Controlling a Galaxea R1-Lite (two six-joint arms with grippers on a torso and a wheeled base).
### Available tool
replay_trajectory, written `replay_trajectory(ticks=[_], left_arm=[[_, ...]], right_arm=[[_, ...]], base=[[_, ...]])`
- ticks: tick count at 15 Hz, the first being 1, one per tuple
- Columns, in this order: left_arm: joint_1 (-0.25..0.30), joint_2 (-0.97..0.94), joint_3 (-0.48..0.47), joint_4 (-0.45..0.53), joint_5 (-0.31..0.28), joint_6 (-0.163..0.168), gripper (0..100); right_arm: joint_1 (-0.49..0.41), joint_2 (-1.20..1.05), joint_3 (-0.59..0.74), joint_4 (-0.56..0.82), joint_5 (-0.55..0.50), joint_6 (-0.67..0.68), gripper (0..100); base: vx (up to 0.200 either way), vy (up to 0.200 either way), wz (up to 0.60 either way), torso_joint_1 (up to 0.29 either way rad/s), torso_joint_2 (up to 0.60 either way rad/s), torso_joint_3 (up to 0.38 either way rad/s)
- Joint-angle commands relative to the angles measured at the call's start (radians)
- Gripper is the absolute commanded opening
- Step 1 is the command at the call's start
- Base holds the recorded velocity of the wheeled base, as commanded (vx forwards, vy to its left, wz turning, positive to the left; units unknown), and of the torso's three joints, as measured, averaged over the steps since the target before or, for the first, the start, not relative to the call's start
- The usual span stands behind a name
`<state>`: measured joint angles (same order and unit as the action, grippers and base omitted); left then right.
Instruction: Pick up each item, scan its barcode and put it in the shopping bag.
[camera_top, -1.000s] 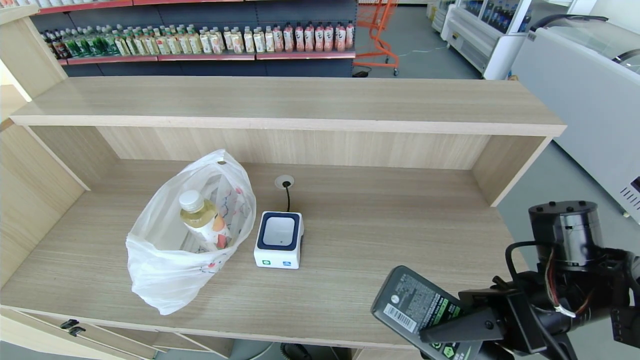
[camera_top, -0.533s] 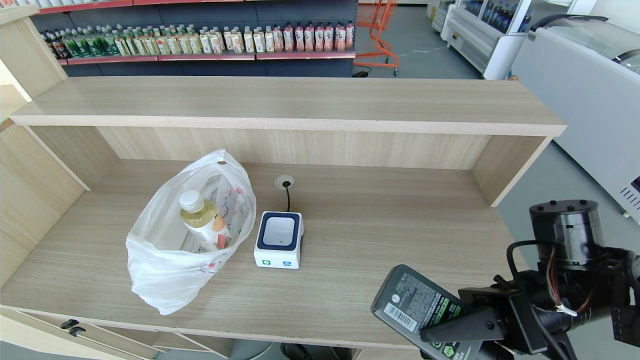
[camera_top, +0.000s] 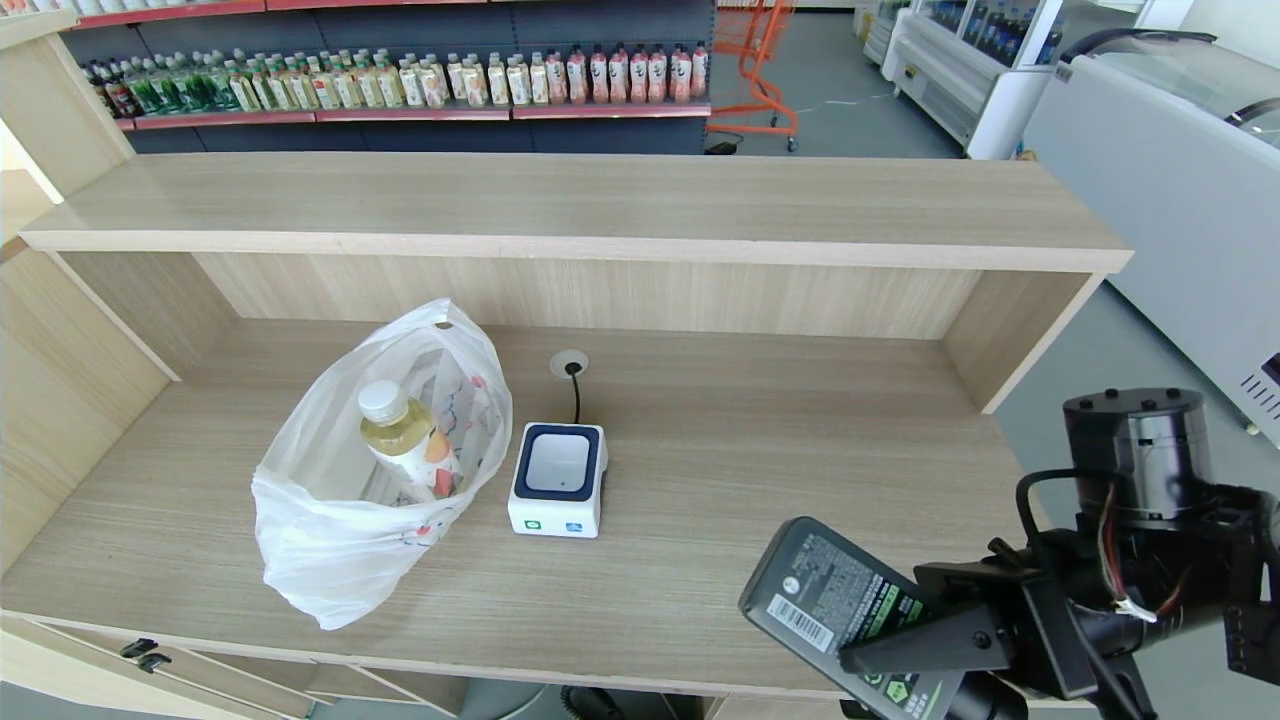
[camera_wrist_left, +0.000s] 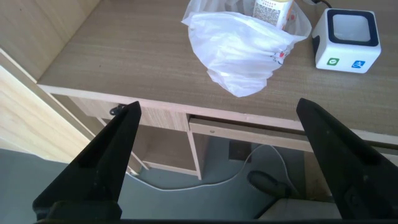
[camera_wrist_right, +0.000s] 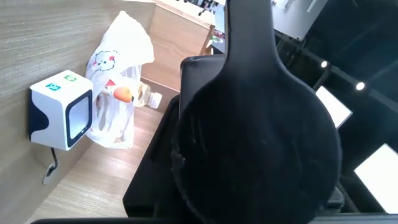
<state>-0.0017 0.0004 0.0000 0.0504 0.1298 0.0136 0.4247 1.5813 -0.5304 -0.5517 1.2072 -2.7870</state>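
**Dark pack clamped in the right gripper at the worktop's front right corner**

In the head view, the right gripper (camera_top: 905, 665) is closed on a flat dark pack (camera_top: 835, 600). One black finger lies across the end of the pack at 4 o'clock. The rest of the pack juts out of the gripper toward 10 o'clock. The pack's printed face is turned up, and its white barcode label (camera_top: 800, 624) sits on the free end, away from the finger. The pack is over the front edge of the worktop (camera_top: 760, 450), near the right corner. From the scanner (camera_top: 557, 478) it lies at about 4 o'clock, well apart from it.

The scanner stands on the worktop with its window facing up. Its cable (camera_top: 575, 392) runs off toward 12 o'clock. The white shopping bag (camera_top: 340, 540) sits just beside the scanner at 9 o'clock, with its mouth open. A capped bottle (camera_top: 405, 440) of pale drink leans inside the bag.

In the left wrist view, the left gripper (camera_wrist_left: 217, 106) has its two fingers spread wide. It hangs in front of the worktop's front edge and higher than it. The shopping bag (camera_wrist_left: 239, 53) and the scanner (camera_wrist_left: 346, 38) lie beyond it on the worktop.
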Motion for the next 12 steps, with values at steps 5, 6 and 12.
replay_trajectory(ticks=[5,6,12], left_arm=[[0.000,0.001,0.000,0.000,0.001,0.000,100],[0.000,0.001,0.000,0.000,0.001,0.000,100],[0.000,0.001,0.000,0.000,0.001,0.000,100]], right_arm=[[-0.003,-0.087,-0.075,-0.001,-0.002,0.287,0],[-0.023,-0.115,-0.131,-0.001,-0.023,0.475,0],[-0.359,-0.256,-0.040,0.015,0.037,1.141,0]], base=[[0.000,0.000,0.00,0.000,0.00,0.000],[0.000,0.000,0.00,0.000,0.00,0.000],[0.000,0.000,0.00,0.000,0.00,0.000]])
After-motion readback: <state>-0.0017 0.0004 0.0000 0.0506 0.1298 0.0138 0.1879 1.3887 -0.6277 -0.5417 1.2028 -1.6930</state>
